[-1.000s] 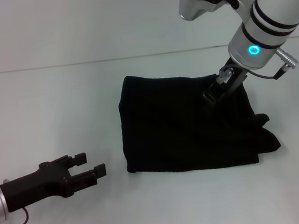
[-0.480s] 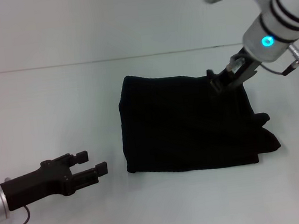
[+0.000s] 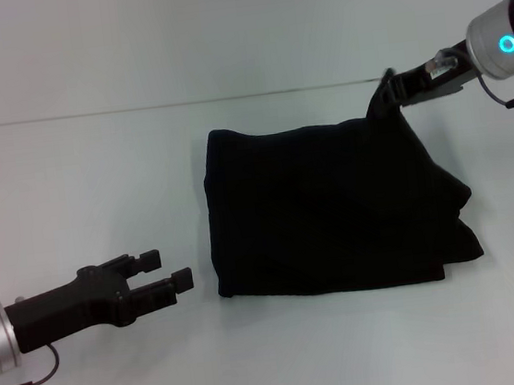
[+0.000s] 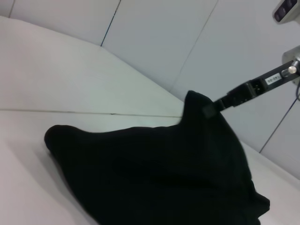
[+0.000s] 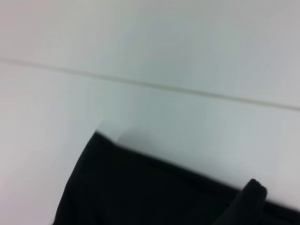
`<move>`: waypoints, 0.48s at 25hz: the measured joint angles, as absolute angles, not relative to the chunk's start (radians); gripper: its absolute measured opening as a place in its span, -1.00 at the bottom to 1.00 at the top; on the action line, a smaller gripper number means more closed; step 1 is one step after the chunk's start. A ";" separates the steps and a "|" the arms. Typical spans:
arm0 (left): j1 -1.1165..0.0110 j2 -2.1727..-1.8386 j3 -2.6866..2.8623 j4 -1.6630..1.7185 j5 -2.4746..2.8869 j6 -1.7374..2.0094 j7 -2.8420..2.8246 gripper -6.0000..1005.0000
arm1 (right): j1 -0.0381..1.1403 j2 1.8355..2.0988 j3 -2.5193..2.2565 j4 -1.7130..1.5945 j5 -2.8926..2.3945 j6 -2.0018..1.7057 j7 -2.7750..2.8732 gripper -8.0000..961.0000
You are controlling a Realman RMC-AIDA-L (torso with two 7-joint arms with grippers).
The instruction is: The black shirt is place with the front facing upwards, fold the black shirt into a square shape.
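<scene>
- Two claws were in the head view, and only one had hold of anything.
- The black shirt (image 3: 324, 213) lay on the white desk (image 3: 97, 173) a little right of centre, folded into a rough block with no lettering on show.
- Its left and near edges looked fairly straight, while the right side bulged out in loose lumps near the front right corner.
- The far right corner of the shirt was pulled up off the desk into a peak, and the cloth below it hung in a slope.
- The right claw (image 3: 387, 94) was up at the far right and clenched on that raised corner, its fingers pinching the tip of the peak.
- From the left wrist view the same picture showed: the shirt (image 4: 154, 173) rose to a point where the right claw (image 4: 213, 107) gripped it, with the wall behind.
- In the right wrist view the shirt (image 5: 140, 192) filled the lower part of the picture, with a small lifted nub of cloth at one edge; the claw's own fingers were not to be seen there.
- The left claw (image 3: 162, 276) hovered low over the desk at the near left, just short of the shirt, its fingers spread and holding nothing.
</scene>
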State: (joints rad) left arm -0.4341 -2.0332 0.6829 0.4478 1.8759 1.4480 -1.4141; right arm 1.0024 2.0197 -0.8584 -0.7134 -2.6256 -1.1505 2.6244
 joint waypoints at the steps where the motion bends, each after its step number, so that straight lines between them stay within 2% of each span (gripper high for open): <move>1: -0.437 -2.034 0.683 0.448 1.876 1.449 -1.420 0.59 | 0.993 2.019 -0.858 -0.712 -2.612 -1.126 2.612 -0.91; 9: -0.456 -2.034 0.684 0.437 1.876 1.460 -1.455 0.59 | 0.953 2.019 -0.856 -0.620 -2.574 -0.941 2.536 -0.91; 12: -0.458 -2.034 0.683 0.437 1.876 1.466 -1.459 0.59 | 0.929 2.026 -0.856 -0.610 -2.555 -0.887 2.523 -0.91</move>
